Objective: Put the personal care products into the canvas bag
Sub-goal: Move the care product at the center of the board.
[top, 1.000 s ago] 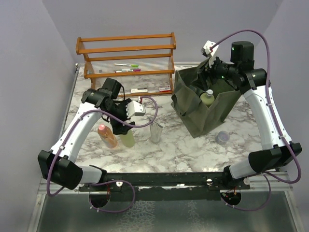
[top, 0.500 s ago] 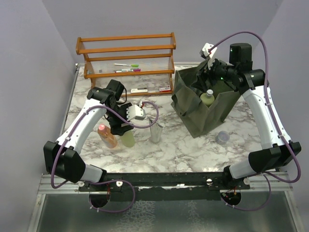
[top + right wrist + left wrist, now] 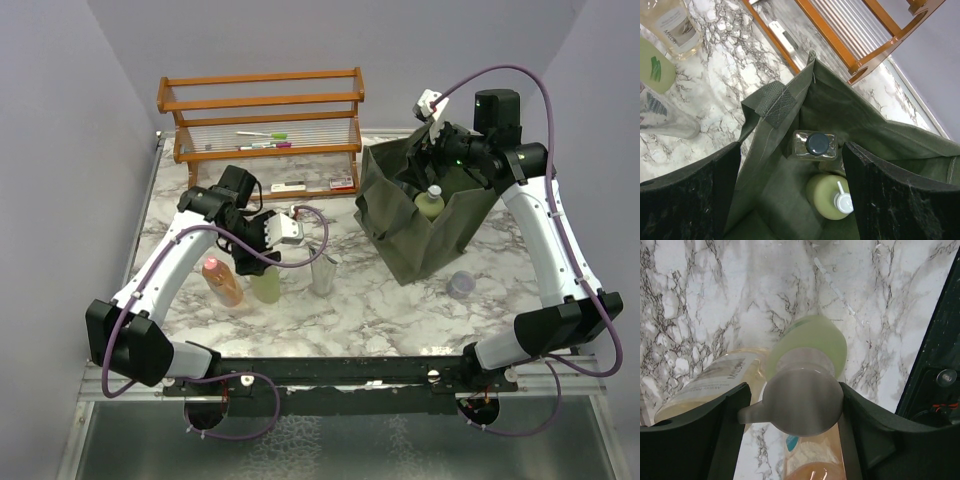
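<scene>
- Green pump bottle (image 3: 812,342) stands up on the marble counter (image 3: 370,305), on the left side, well apart from the canvas bag (image 3: 400,235).
- The left pincer (image 3: 792,386) hangs right over this bottle. One finger is on each side of the grey pump top. I cannot tell if the fingers squeeze the top or only sit next to it.
- An amber-orange bottle (image 3: 222,282) stands just beside it, on its left.
- A pale beige bottle (image 3: 715,385) with a label shows close by in the left wrist view.
- A silver tube (image 3: 323,273) stands near the green one on its right, not touching it.
- The canvas bag is dark green and floppy. It sits toward the back right of the counter with its mouth open at the top.
- Two things are in the bag: a second green bottle (image 3: 827,197) with a white pump, and a clear bottle (image 3: 815,144) with a black cap, just beside each other.
- The right pincer (image 3: 791,145) is above the open bag. Its fingers are wide apart and it holds nothing.
- A small lavender jar (image 3: 461,284) sits on the counter just in front of the bag.
- An orange wooden rack (image 3: 260,99) stands at the back, with pink and green pens (image 3: 268,145) on a shelf.
</scene>
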You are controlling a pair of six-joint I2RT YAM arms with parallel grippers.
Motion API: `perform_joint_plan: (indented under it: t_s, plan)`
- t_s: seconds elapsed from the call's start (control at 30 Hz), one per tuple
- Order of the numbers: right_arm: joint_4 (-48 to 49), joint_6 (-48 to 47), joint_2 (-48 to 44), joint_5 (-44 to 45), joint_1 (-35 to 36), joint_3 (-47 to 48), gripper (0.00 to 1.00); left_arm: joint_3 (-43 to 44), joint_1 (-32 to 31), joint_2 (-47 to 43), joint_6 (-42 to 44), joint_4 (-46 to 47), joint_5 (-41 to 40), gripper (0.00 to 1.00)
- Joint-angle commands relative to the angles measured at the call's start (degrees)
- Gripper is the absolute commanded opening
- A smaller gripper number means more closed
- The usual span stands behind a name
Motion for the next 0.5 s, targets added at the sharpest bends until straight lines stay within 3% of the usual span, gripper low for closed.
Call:
perform_joint_plan:
  t_s: [0.0, 0.47]
  plan:
    - [0.56, -0.34, -0.31, 0.44, 0.32, -0.32, 0.82, -0.81, -0.75, -0.16, -4.28, 5.53, 5.64, 0.46]
    - [0.62, -0.6, -0.86, 0.31, 0.34, -1.2, 0.82, -0.15, -3.09, -0.94, -13.62, 14.98, 10.15, 0.24]
